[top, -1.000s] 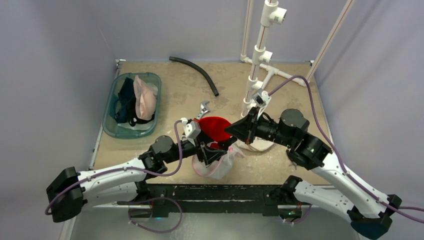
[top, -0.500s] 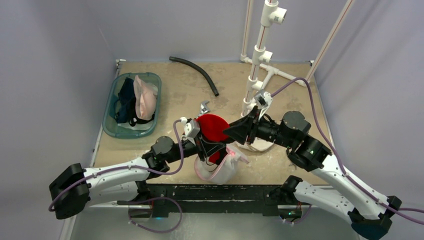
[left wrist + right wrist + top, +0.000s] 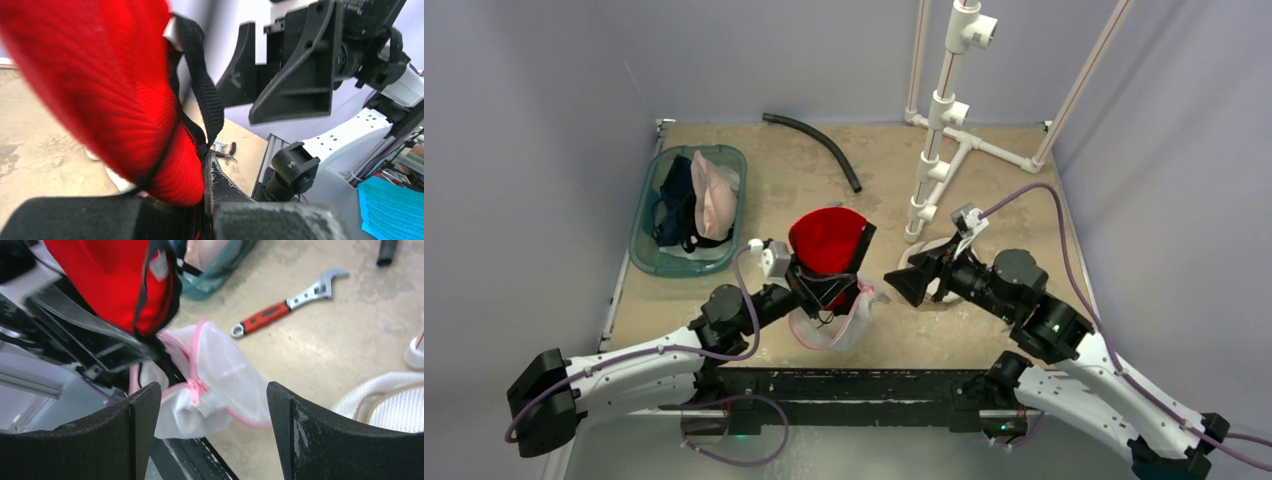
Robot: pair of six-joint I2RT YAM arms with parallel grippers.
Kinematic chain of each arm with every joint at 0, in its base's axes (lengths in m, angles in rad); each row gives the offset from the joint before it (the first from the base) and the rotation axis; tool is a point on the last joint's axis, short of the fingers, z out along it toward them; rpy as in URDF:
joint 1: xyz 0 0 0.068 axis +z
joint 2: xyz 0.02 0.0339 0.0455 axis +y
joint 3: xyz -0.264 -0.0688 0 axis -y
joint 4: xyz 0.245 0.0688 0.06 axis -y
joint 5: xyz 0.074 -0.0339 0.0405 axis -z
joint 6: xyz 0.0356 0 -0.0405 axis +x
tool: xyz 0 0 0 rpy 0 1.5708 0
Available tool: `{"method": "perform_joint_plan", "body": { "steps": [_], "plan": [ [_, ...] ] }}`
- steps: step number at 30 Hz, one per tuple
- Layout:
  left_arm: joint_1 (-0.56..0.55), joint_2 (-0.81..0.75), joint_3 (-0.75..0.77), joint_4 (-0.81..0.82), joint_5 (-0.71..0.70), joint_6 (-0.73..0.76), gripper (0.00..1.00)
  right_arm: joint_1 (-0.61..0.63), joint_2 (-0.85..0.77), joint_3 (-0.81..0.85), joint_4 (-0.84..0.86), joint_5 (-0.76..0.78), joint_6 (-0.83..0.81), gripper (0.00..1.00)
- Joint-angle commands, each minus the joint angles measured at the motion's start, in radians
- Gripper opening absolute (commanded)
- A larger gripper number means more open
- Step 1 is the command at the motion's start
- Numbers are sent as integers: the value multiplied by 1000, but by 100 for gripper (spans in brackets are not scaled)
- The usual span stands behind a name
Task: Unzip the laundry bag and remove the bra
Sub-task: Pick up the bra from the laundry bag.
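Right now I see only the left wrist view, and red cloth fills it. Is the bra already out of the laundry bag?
Observer: Mostly. From the top, the red bra is raised above the laundry bag, but black straps reach its mouth.
Operator: Does the right gripper hold the bag?
Observer: No, its wrist view shows the right gripper open, touching nothing.
Operator: Is a container nearby?
Observer: A teal bin holding other garments stands far left.

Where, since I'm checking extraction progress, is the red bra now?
Top view, table centre: the red bra is clamped in the left claw, above the pink-trimmed laundry bag, left of the open right claw.
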Motion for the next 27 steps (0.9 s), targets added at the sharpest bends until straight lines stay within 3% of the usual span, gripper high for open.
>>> {"method": "perform_joint_plan", "body": {
  "steps": [1,15,21,27],
  "plan": [
    [-3,-8,-41,57,-71,1,0,-4,-20,-116,82,-4,18,80],
    [-4,-10,-49,99,-14,-34,0,-3,91,-250,313,-175,-27,71],
    [-4,-25,-39,81,6,-37,0,-3,119,-269,362,-217,-32,56],
    [-5,-13,-10,78,49,-42,0,-2,165,-272,394,-237,-40,50]
  ]
}}
